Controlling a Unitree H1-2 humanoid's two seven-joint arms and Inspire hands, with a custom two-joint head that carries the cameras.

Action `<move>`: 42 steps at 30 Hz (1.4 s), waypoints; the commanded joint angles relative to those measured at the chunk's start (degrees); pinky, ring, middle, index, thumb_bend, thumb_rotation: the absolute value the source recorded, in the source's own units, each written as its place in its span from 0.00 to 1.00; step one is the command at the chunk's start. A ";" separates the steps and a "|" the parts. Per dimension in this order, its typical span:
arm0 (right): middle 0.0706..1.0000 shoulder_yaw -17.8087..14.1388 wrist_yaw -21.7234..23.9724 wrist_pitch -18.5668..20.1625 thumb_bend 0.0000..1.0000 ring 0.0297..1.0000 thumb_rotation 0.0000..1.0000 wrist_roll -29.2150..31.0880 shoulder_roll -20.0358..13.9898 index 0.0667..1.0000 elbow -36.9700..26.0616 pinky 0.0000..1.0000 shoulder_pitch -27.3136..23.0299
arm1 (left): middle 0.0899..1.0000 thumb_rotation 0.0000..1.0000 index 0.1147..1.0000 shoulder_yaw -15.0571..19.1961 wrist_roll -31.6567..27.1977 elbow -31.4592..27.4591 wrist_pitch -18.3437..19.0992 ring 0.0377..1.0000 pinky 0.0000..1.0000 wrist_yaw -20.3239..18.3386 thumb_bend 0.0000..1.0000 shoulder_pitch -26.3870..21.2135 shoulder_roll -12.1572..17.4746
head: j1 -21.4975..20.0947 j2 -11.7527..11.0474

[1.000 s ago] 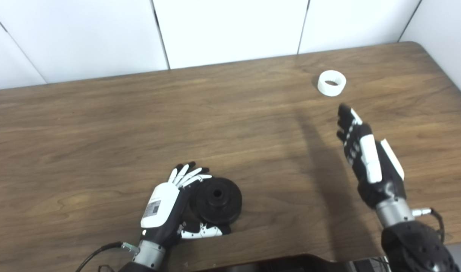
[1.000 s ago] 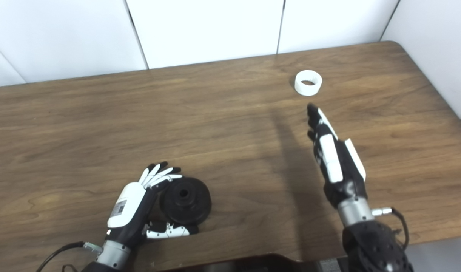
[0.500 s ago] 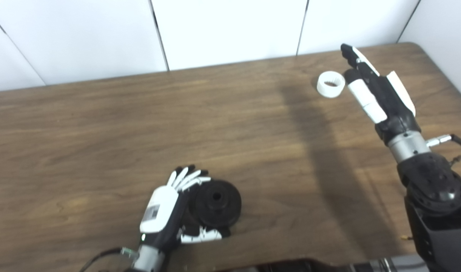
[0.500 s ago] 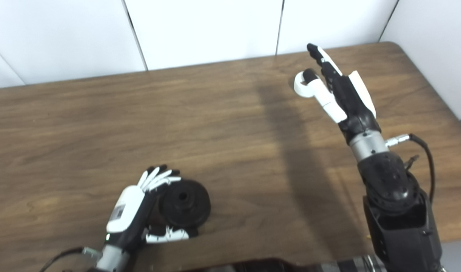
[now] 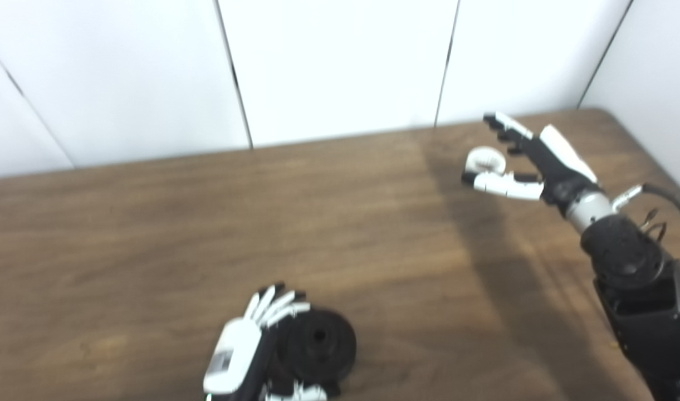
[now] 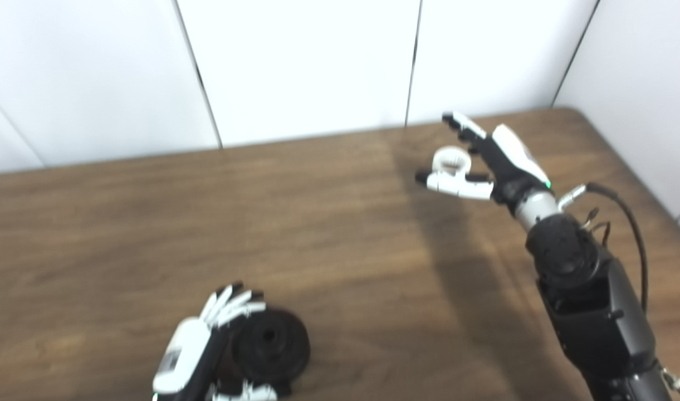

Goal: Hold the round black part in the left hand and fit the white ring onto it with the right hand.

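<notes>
White ring (image 6: 452, 159) lies on table (image 5: 150, 234) near far right corner, between thumb and fingers of right hand (image 6: 487, 161), which is spread around it, not closed; 0.5 s ago the hand was more upright beside it. Left hand (image 5: 245, 351) cups round black part (image 5: 317, 348) at near edge, as before, fingers apart. Camera tilted up. Wide free wood btw. the two.
</notes>
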 commanded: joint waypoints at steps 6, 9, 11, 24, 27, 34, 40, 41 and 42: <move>0.95 1.58 -0.93 -1.04 0.72 0.95 0.40 -4.30 -3.38 0.93 3.86 0.89 -6.21 | 0.85 0.06 0.42 -0.26 0.41 6.72 -0.85 0.96 1.00 0.40 0.52 2.42 1.68 | -1.10 -2.15; 0.97 1.28 -1.66 -1.49 0.73 0.97 0.40 -4.11 -3.64 0.93 6.16 0.90 -7.13 | 0.85 0.06 0.42 -0.28 0.88 7.67 -1.27 0.95 1.00 1.38 0.52 2.26 1.51 | -1.06 -3.12; 0.97 0.56 -2.40 -1.97 0.74 0.96 0.39 -3.51 -3.67 0.92 7.66 0.90 -7.63 | 0.84 0.06 0.42 -0.26 1.01 8.42 -1.64 0.95 1.00 2.14 0.52 2.15 1.44 | -1.16 -3.83; 0.98 0.25 -2.21 -1.71 0.79 0.98 0.35 -3.83 -7.14 0.93 13.03 0.91 -9.67 | 0.83 0.06 0.42 -0.66 1.06 11.01 -2.98 0.94 1.00 4.58 0.52 1.34 1.39 | -1.32 -5.52; 0.98 1.84 -1.37 -1.64 0.82 0.97 0.34 -4.77 -8.57 0.93 14.93 0.88 -10.92 | 0.83 0.06 0.42 -0.79 1.08 11.35 -3.19 0.93 1.00 5.27 0.52 1.18 1.44 | -0.95 -5.42; 1.00 5.64 4.82 -0.26 0.91 0.97 0.33 -9.42 -10.57 0.93 19.59 0.82 -15.33 | 0.82 0.06 0.41 -0.92 1.50 10.45 -2.51 0.93 1.00 5.12 0.52 1.20 1.63 | -0.80 -5.19; 1.00 7.81 12.50 -0.26 0.99 1.00 0.32 -15.48 -10.56 0.91 23.75 0.93 -19.38 | 0.82 0.06 0.41 -0.91 1.53 9.73 -1.87 0.93 1.00 4.72 0.52 1.51 1.48 | -0.48 -4.89; 1.00 7.96 13.08 -0.26 1.00 1.00 0.32 -16.00 -10.54 0.91 23.99 0.93 -19.70 | 0.82 0.06 0.41 -0.93 1.63 9.61 -1.75 0.93 1.00 4.69 0.52 1.56 1.44 | -0.48 -4.89; 1.00 8.50 13.80 -0.26 1.00 1.00 0.31 -16.69 -10.58 0.90 24.46 0.93 -20.31 | 0.82 0.06 0.41 -0.93 1.60 9.44 -1.61 0.93 1.00 4.56 0.52 1.64 1.38 | -0.47 -4.81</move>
